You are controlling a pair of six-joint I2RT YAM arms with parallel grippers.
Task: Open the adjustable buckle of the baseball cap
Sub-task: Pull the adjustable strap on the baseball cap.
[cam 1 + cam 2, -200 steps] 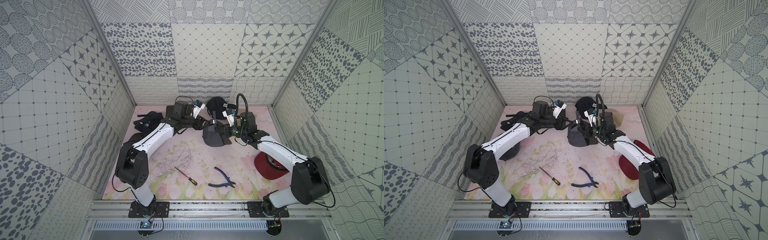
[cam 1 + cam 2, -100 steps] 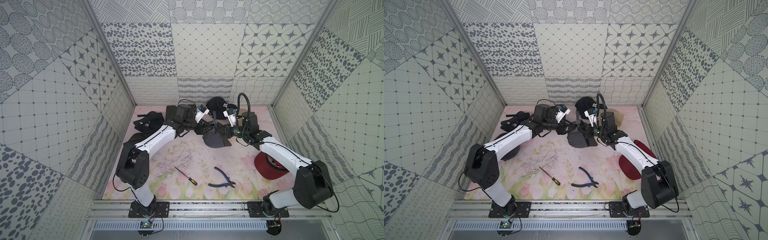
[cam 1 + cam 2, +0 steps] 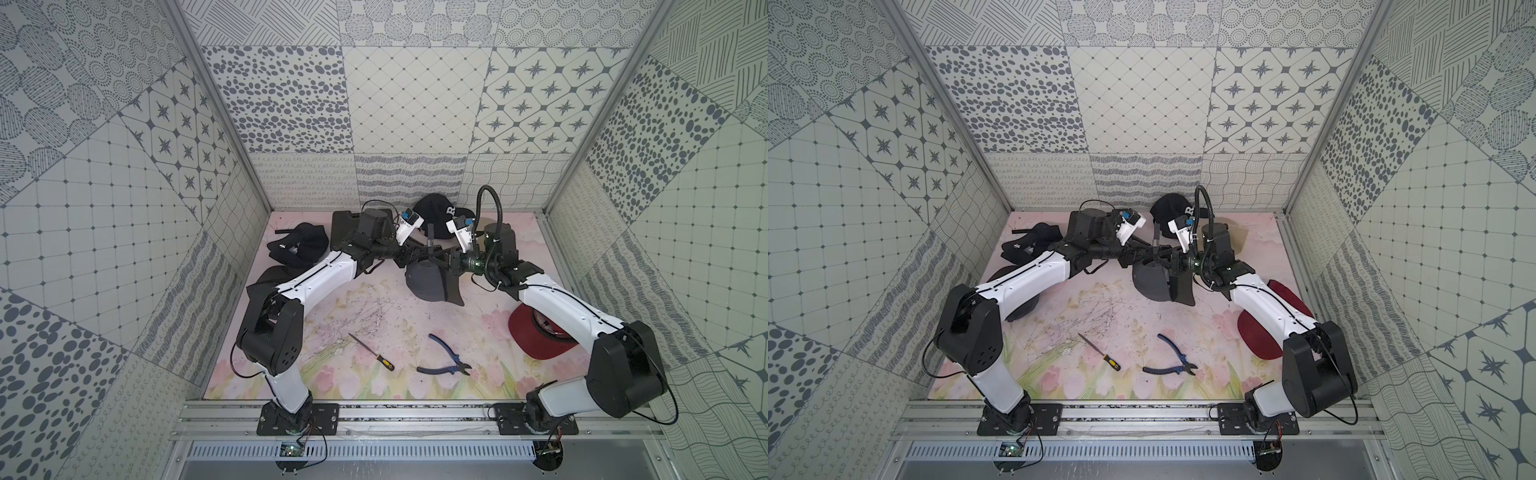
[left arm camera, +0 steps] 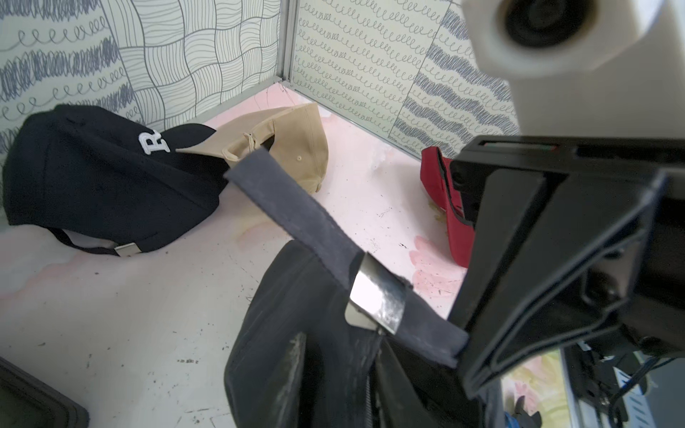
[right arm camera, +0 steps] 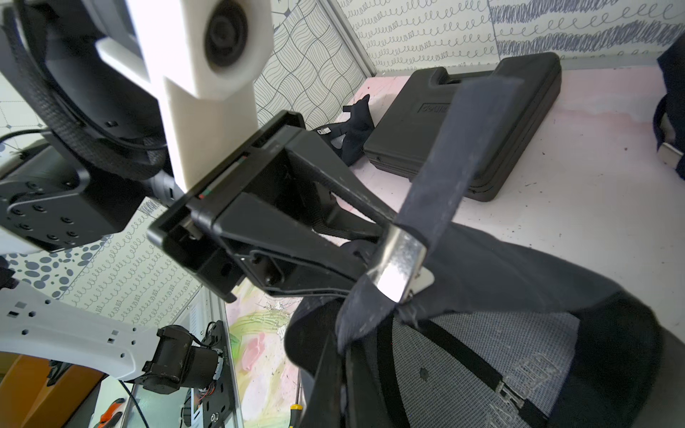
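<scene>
Cap: dark grey fabric baseball cap point(image 3: 428, 284), mid-desk point(image 3: 374, 316), between both hands.
Buckle: silver metal clasp point(image 4: 374, 296) on the cap's strap point(image 4: 296, 207).
Right hand point(image 4: 459, 346): clenched on the strap end.
Left hand point(image 5: 374, 244): fingers point(image 5: 296, 241) flank the buckle; grip unclear.
Behind the cap: black cap with a white "R" point(image 4: 92, 178), tan cap point(image 4: 293, 140).

Strap point(image 4: 296, 211) past buckle point(image 4: 376, 298) vanishes inside right claw point(image 4: 467, 352); left claw point(image 5: 378, 246) tips hidden behind buckle.

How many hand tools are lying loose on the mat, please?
2: a screwdriver lies near the front centre of the mat, and blue-handled pliers lie beside it, nearer the red cap. More could be hidden from view.
</scene>
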